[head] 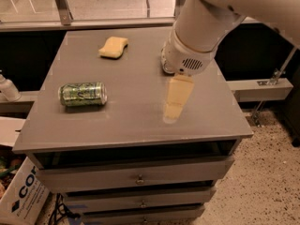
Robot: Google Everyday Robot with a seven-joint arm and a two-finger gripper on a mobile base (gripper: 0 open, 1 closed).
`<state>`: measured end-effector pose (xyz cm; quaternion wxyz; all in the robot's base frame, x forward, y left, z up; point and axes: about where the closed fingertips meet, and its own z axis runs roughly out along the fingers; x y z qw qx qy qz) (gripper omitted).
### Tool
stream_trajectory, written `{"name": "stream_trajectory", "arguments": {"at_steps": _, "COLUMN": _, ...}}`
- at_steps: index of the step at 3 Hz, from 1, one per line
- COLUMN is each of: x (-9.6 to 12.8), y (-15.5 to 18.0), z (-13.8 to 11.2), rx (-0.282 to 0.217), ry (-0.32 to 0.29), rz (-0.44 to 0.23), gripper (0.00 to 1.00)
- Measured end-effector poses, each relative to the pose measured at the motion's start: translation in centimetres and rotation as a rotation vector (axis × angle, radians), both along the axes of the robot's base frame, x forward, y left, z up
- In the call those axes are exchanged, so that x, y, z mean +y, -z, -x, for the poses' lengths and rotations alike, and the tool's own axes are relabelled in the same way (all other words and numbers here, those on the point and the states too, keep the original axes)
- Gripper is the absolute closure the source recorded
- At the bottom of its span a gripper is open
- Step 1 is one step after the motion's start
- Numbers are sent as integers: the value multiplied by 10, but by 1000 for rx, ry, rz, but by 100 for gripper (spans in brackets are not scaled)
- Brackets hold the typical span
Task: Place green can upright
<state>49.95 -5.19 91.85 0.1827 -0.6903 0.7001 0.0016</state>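
Note:
The green can (83, 93) lies on its side on the left part of the grey table top (131, 121), its silver ends facing left and right. My gripper (171, 112) hangs from the big white arm (201, 27) over the middle right of the table. It points down, with its tip well above the surface. It is well to the right of the green can, apart from it, and holds nothing that I can see.
A yellow sponge (113, 47) lies at the back of the table. The arm hides most of the pale can behind it. A white bottle (6, 88) and a cardboard box (21, 196) are at the left. Drawers (139, 178) are below.

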Motion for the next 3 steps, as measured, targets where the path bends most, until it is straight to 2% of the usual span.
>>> {"name": "stream_trajectory", "arguments": {"at_steps": 1, "x": 49, "y": 18, "z": -1, "rx": 27, "ry": -85, "rz": -12, "gripper": 0}}
{"name": "stream_trajectory", "arguments": {"at_steps": 2, "x": 49, "y": 17, "z": -1, "rx": 26, "ry": -85, "rz": -12, "gripper": 0}}
{"name": "stream_trajectory", "arguments": {"at_steps": 3, "x": 72, "y": 17, "z": -9, "rx": -6, "ry": -98, "rz": -23, "gripper": 0}}
